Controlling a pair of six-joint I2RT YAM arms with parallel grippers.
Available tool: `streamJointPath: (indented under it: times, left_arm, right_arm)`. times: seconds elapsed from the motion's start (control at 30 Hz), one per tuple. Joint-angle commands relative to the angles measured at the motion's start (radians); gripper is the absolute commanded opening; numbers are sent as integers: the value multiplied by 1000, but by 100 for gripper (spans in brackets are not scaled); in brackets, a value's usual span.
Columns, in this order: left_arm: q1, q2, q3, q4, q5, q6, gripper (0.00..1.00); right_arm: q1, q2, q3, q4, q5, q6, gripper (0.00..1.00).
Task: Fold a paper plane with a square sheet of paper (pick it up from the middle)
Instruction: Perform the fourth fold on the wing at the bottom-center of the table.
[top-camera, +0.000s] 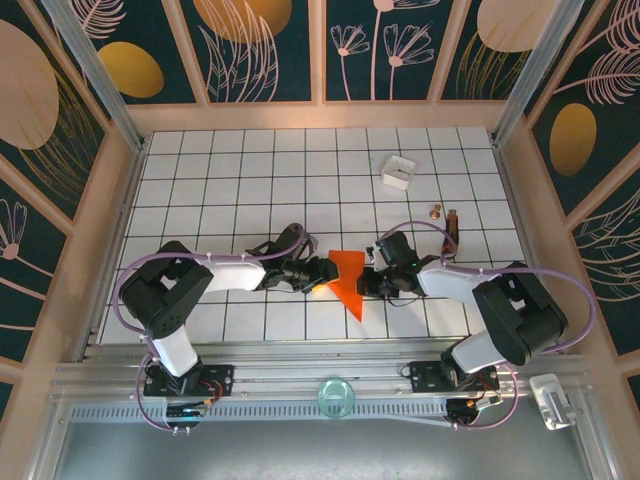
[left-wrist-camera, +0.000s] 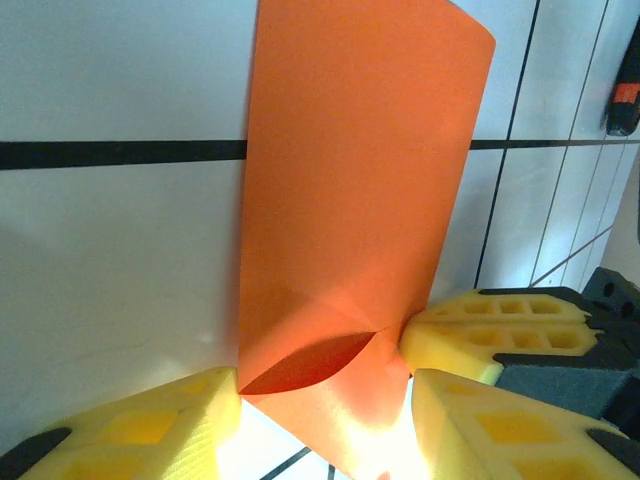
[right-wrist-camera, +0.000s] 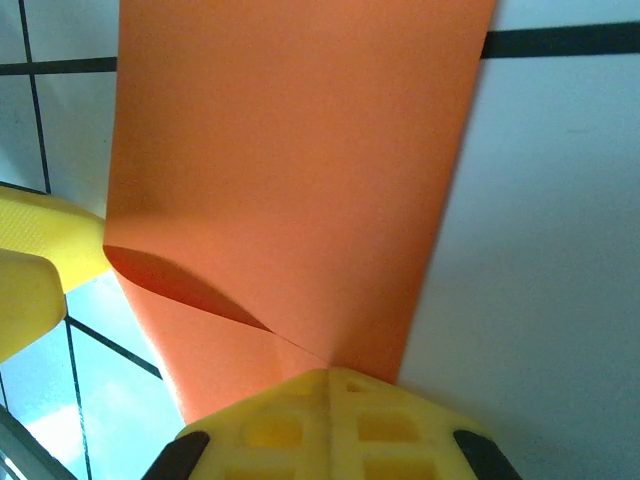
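The square sheet of paper is bright orange-red and folded over into a pointed wedge, held up off the tiles between both arms at the table's middle front. My right gripper is shut on its right edge, with the yellow pads pressed together on the fold. My left gripper stands open around the paper's lower end, one pad at each side of it. The two layers bulge apart there into a lens-shaped pocket. In the left wrist view the right gripper's fingers pinch the paper's right side.
A small white box sits at the back right. A small copper piece and a dark tool with an orange band lie right of centre, just behind the right arm. A round glass object rests on the front rail.
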Motion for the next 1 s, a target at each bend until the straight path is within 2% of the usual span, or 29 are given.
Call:
streamJointPath:
  times: [0.0, 0.97]
  left_arm:
    - [7, -5, 12, -37, -9, 9, 49]
    - [9, 5, 46, -46, -1, 58, 51]
  right_arm:
    - [-9, 26, -32, -57, 37, -24, 0]
    - [-8, 35, -34, -51, 32, -21, 0]
